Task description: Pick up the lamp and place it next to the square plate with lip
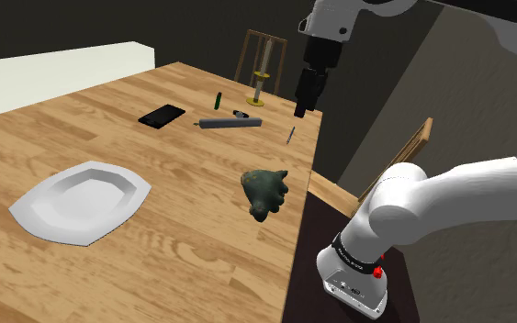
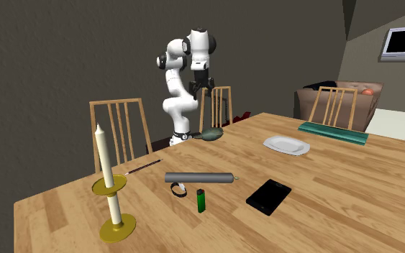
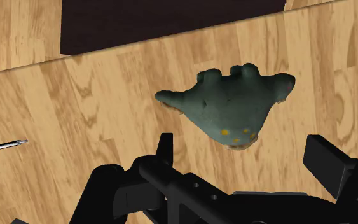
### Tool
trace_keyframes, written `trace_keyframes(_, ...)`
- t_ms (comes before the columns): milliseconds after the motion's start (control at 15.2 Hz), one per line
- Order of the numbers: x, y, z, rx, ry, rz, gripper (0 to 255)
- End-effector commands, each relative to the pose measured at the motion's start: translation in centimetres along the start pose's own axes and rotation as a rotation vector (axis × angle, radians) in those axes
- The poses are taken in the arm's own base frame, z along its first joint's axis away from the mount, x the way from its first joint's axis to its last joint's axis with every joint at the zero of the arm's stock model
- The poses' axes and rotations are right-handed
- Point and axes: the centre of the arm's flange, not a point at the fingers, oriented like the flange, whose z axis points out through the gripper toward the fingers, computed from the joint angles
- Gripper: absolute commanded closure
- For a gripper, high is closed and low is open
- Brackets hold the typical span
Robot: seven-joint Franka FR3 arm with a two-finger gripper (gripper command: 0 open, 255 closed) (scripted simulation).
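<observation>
Black gripper (image 1: 304, 108) (image 2: 201, 88) (image 3: 244, 153) raised above the wooden table (image 1: 183, 266), fingers apart with nothing between them, lamp (image 1: 265, 191) (image 2: 211, 134) (image 3: 231, 105), a dark green lumpy shape, lying near the table's stand-side edge, white plate (image 1: 80, 202) (image 2: 287, 145) well apart, further in from that edge

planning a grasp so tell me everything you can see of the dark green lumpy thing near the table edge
The dark green lumpy thing is a mottled grey-green with a few yellow dots. Its surface looks matte, with small knobs along one side and a tapered end. It lies on the wooden table, close to the edge at the shoulder view's right and apart from the other things. Only the tabletop touches it. The open pincer hangs in the air, clear of it.
</observation>
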Motion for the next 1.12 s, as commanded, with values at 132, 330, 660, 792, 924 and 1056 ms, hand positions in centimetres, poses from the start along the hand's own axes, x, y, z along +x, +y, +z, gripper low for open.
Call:
trace_keyframes(132,1.2,1.9,1.1,-0.008,0.003,-0.056,0)
trace_keyframes(330,3.3,4.7,2.6,-0.019,0.007,-0.140,0)
trace_keyframes(660,7.3,8.9,5.1,-0.038,0.014,-0.281,0)
trace_keyframes(792,9.1,10.5,6.0,-0.046,0.017,-0.337,0)
trace_keyframes(924,10.9,11.9,7.0,-0.054,0.020,-0.393,0)
trace_keyframes(1056,12.8,13.3,7.9,-0.062,0.023,-0.449,0)
